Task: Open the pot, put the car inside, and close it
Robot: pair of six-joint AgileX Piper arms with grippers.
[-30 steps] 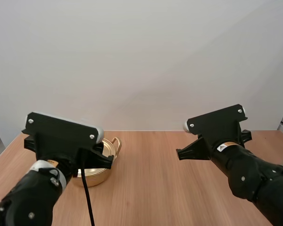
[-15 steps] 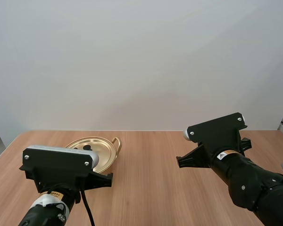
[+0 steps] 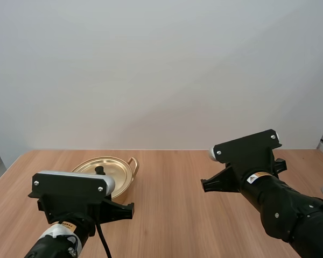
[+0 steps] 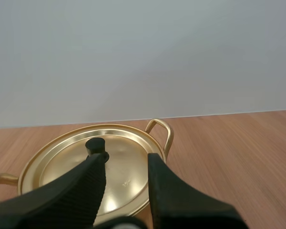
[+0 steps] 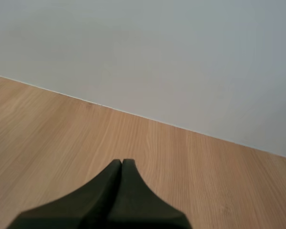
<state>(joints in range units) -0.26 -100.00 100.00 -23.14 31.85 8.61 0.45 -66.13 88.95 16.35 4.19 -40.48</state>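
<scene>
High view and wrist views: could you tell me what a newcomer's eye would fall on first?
The golden pot, lid on, stands far left on the wooden table. The left arm's fingers stand open close by the lid's black knob; the right arm's fingers lie shut over bare wood.

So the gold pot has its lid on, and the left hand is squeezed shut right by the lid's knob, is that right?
Not quite: the left hand is open, not shut. The left wrist view shows its two fingers standing apart. The rest holds: the gold pot has its lid on, and the hand is right by the lid's knob.
</scene>
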